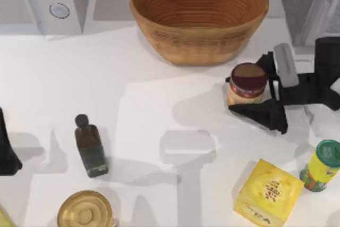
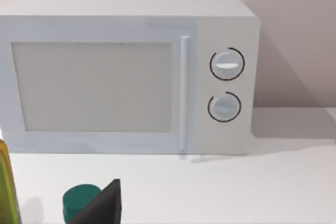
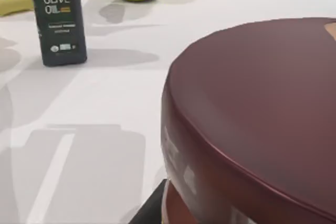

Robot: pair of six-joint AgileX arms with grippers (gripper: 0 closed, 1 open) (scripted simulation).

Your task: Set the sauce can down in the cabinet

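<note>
Top view: the right gripper point(image 1: 254, 95) brackets the sauce can point(image 1: 247, 84), one dark finger at each side of it, apparently clamped on it. The can stands on or just above the white table point(image 1: 159, 104), right of centre, in front of the woven basket point(image 1: 199, 14) and apart from it. The right wrist view looks across the maroon lid point(image 3: 252, 114) toward the olive oil bottle point(image 3: 56, 17).

Step in hand, as judged: the grasp is made — carrying is not yet done. The next move calls for a lift, then travel toward the grey cabinet point(image 1: 303, 3) at the far right corner.

Open room: the path to the cabinet looks free; the basket rim lies to the left, the green-lidded can point(image 1: 322, 166) and yellow box point(image 1: 268, 192) nearer the front. The left gripper point(image 1: 6, 152) is parked at the table's left edge, jaw state not discernible.
</note>
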